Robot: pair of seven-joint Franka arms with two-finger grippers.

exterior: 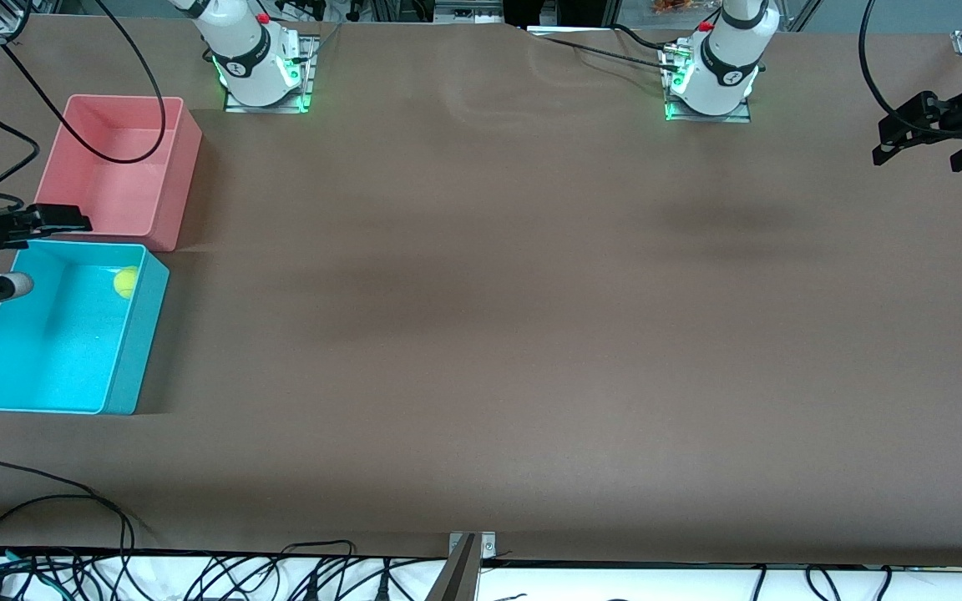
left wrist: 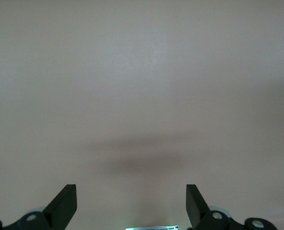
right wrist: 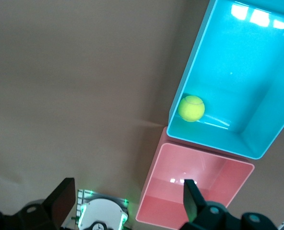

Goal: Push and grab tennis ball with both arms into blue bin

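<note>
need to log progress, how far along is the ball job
Done, by the look of it: the ball lies inside the blue bin, in the corner beside the pink bin. Nothing is in hand: the right gripper is open over the blue bin's edge, and the left gripper is open over bare table at the left arm's end. Nothing of the task looks left.

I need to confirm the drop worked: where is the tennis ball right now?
The tennis ball lies inside the blue bin, in the corner nearest the pink bin, at the right arm's end of the table.
</note>
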